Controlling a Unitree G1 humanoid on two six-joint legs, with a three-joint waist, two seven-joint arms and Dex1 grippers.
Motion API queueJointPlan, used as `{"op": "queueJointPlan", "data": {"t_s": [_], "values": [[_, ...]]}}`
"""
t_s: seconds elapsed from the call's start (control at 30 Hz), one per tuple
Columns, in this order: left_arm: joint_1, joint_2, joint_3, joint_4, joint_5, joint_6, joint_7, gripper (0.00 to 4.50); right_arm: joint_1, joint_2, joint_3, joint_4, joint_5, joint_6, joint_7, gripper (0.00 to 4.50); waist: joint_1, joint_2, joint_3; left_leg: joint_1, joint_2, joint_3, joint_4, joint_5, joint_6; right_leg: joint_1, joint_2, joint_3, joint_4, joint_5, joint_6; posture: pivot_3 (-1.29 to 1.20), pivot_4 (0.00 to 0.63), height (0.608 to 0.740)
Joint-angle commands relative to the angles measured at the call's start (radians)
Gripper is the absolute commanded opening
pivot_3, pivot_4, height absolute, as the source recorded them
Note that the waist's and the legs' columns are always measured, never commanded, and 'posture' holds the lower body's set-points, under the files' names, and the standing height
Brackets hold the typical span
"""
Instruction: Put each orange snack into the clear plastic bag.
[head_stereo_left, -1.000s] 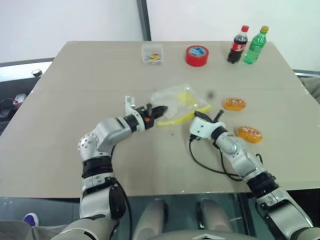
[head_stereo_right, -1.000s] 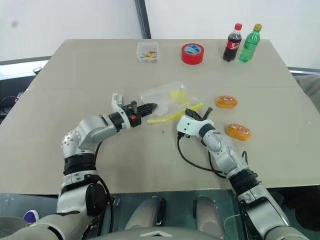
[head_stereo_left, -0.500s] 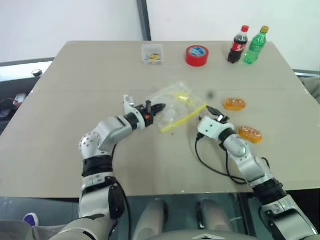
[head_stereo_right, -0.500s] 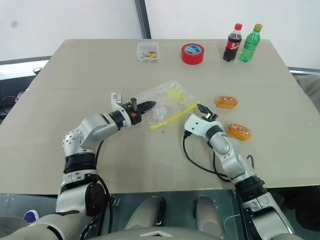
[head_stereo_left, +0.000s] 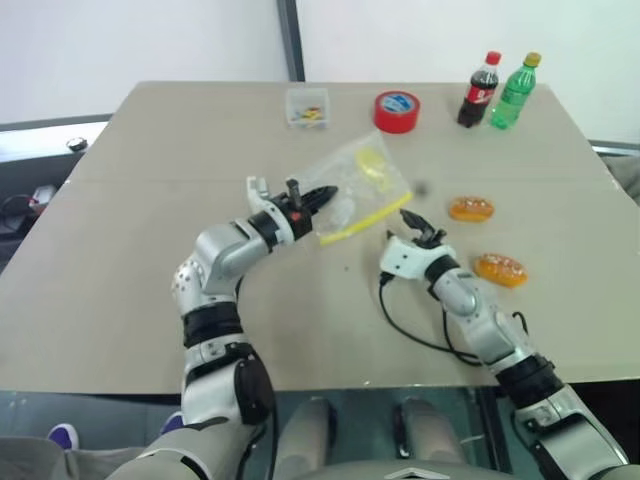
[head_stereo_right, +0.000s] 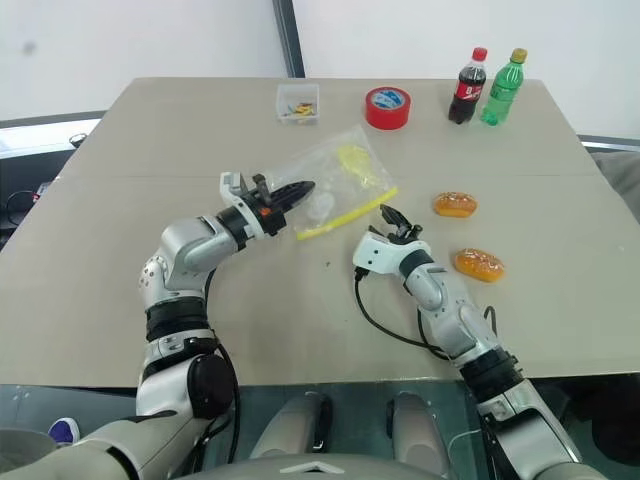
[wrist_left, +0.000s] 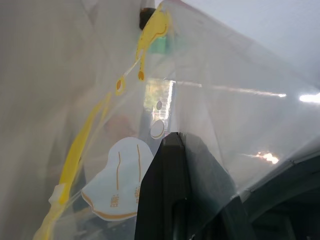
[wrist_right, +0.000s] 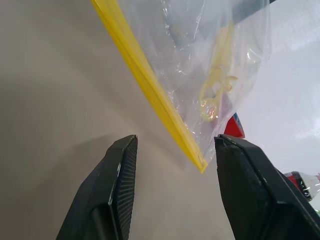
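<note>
The table (head_stereo_left: 120, 300) is bearing both orange snacks (head_stereo_left: 470, 208) (head_stereo_left: 499, 268) near its right side. The clear plastic bag (head_stereo_left: 362, 180) is hanging above it, pinched by the clenched left gripper (head_stereo_left: 322, 196). The right gripper (head_stereo_left: 418, 226) is hovering released just beside the yellow seal strip (head_stereo_left: 364, 220).

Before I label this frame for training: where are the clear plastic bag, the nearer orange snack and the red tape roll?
clear plastic bag (head_stereo_left: 362, 172): left eye view, on its see-through upper part.
nearer orange snack (head_stereo_left: 499, 269): left eye view, on its speckled top.
red tape roll (head_stereo_left: 396, 111): left eye view, on its red outer side.
</note>
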Motion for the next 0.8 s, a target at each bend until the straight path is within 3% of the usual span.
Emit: {"op": "queueJointPlan", "data": {"t_s": [0.03, 0.57, 0.67, 0.77, 0.8], "values": [[-0.040, -0.027, 0.046, -0.050, -0.024, 0.025, 0.034, 0.00, -0.024, 0.015, -0.004, 0.006, -0.022, -0.008, -0.052, 2.48, 0.003, 0.000, 0.000, 0.000, 0.000, 0.000, 0.000, 0.000, 0.000, 0.000, 0.000, 0.000, 0.000, 0.000, 0.000, 0.00, 0.150, 0.740], [-0.097, -0.157, 0.150, -0.091, -0.024, 0.048, 0.153, 0.00, -0.205, 0.126, -0.005, 0.255, -0.057, -0.049, -0.284, 2.48, 0.002, 0.000, 0.000, 0.000, 0.000, 0.000, 0.000, 0.000, 0.000, 0.000, 0.000, 0.000, -0.001, 0.000, 0.000, 0.00, 0.150, 0.740], [-0.094, -0.156, 0.154, -0.091, -0.024, 0.055, 0.152, 0.00, -0.231, 0.126, -0.030, 0.289, -0.025, -0.063, -0.297, 1.65, 0.003, 0.000, 0.000, 0.000, 0.000, 0.000, 0.000, 0.000, 0.000, 0.000, 0.000, 0.000, -0.002, 0.000, 0.000, 0.00, 0.150, 0.740], [-0.087, -0.148, 0.155, -0.088, -0.024, 0.061, 0.147, 0.00, -0.231, 0.104, -0.037, 0.290, -0.014, -0.076, -0.299, 0.28, 0.003, 0.000, 0.000, -0.001, 0.000, 0.000, 0.000, 0.000, 0.000, 0.000, 0.000, 0.000, -0.002, 0.000, 0.000, 0.00, 0.150, 0.740], [-0.084, -0.144, 0.156, -0.087, -0.024, 0.061, 0.145, 0.00, -0.226, 0.094, -0.041, 0.285, -0.011, -0.079, -0.298, 0.04, 0.002, 0.000, 0.000, -0.001, 0.000, 0.000, 0.000, 0.000, 0.000, 0.000, 0.000, 0.000, -0.002, 0.000, 0.000, 0.00, 0.150, 0.740]]}}
